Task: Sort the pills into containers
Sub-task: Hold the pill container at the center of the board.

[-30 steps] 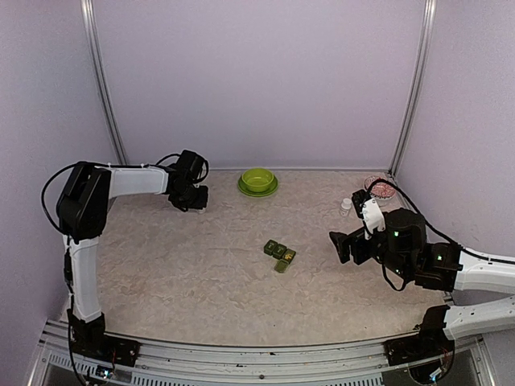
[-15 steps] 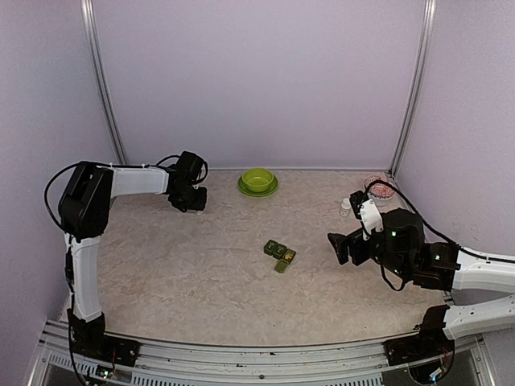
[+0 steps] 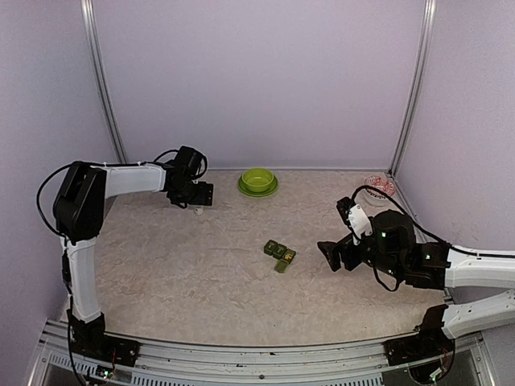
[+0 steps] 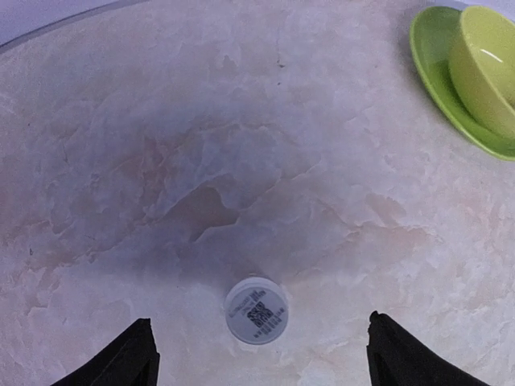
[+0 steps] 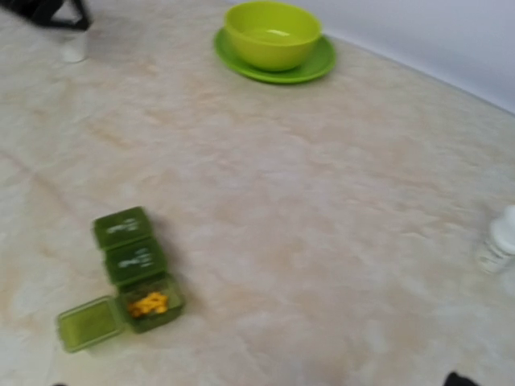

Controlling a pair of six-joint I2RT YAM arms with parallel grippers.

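Our left gripper (image 3: 201, 195) gapes wide over a white bottle (image 4: 256, 311), well beyond and left of the pill box (image 5: 129, 273). Our right gripper (image 3: 328, 253), wide too, hovers just right of it. One compartment (image 5: 151, 304) lies open with yellow pills (image 5: 149, 304) inside. We judge that filling done, so next we press its lid (image 5: 84, 324) shut.

pill box (image 5: 129, 261): one, three compartments, two lids shut, one open. yellow pills (image 5: 149, 304): small heap, uncountable. white bottles (image 4: 256, 311): two. bowl (image 5: 272, 32): one. saucer (image 5: 318, 64): one. clear dish (image 3: 380, 188): one.
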